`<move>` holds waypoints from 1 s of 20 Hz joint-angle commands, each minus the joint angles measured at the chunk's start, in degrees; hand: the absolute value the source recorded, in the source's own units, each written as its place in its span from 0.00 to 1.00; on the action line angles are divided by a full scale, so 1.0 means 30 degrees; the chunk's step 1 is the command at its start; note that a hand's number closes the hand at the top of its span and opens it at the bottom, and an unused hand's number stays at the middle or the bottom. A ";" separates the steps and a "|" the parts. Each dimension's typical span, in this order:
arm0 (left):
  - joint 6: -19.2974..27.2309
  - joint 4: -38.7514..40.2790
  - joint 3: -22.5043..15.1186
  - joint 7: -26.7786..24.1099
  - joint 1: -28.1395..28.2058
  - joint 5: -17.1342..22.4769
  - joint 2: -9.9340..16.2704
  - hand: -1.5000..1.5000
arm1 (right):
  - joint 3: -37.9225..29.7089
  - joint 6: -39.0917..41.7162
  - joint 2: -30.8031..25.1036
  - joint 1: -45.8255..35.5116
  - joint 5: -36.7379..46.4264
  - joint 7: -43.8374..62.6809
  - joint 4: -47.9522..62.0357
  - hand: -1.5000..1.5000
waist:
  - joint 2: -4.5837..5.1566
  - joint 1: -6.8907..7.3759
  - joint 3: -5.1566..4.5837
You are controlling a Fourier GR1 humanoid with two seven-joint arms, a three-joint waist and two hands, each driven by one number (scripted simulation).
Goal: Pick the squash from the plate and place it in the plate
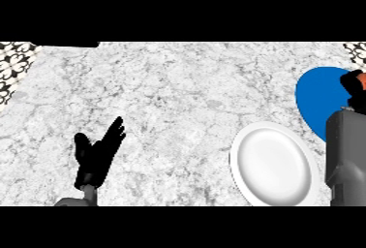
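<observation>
I have one view only, from the head, looking steeply down onto the marbled counter [178,97]. It faces forward across the top, so both forearms come in from the lower edge, my left hand [97,152] at the view's left. The right edge cuts through the blue plate [322,99]; the white plate [275,164] sits near the lower edge.

A blue plate [320,97] lies flat at the worktop's [178,97] right edge, partly hidden. On its right side a small orange bit of the squash [361,77] shows. A white plate [275,164], bare, lies just beside the blue one, nearer and to its left.
</observation>
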 commanded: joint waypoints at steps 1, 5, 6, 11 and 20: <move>-0.0042 0.0389 0.0619 0.0438 -0.0681 0.0159 0.0406 0.50 | -0.1283 -0.3326 -0.0258 0.0279 0.0412 0.2626 0.1058 1.00 | -0.0110 -0.0348 0.0001; -0.0423 0.0796 0.0495 -0.0733 0.0127 0.0199 0.0215 0.50 | -0.1997 -0.4961 -0.2016 0.0350 -0.1190 0.1504 0.3855 1.00 | -0.0161 -0.0392 0.0004; -0.0268 0.0313 0.0329 0.0025 0.0037 0.0124 0.0227 0.50 | -0.2120 -0.5336 -0.2861 -0.0120 -0.1540 0.1224 0.4488 1.00 | -0.0118 -0.0249 0.0025; 0.0137 0.1016 0.0664 -0.0435 -0.0644 0.0166 -0.0205 0.50 | -0.3503 -0.0945 -0.3836 -0.0513 -0.5755 0.0033 0.8287 0.00 | -0.0151 -0.0597 0.0042; -0.0194 0.1182 0.0670 -0.0967 0.0199 0.0143 -0.0057 0.50 | -0.3160 -0.4957 -0.4601 -0.0540 -1.3646 -0.8784 0.9959 0.00 | -0.0197 -0.0569 0.0115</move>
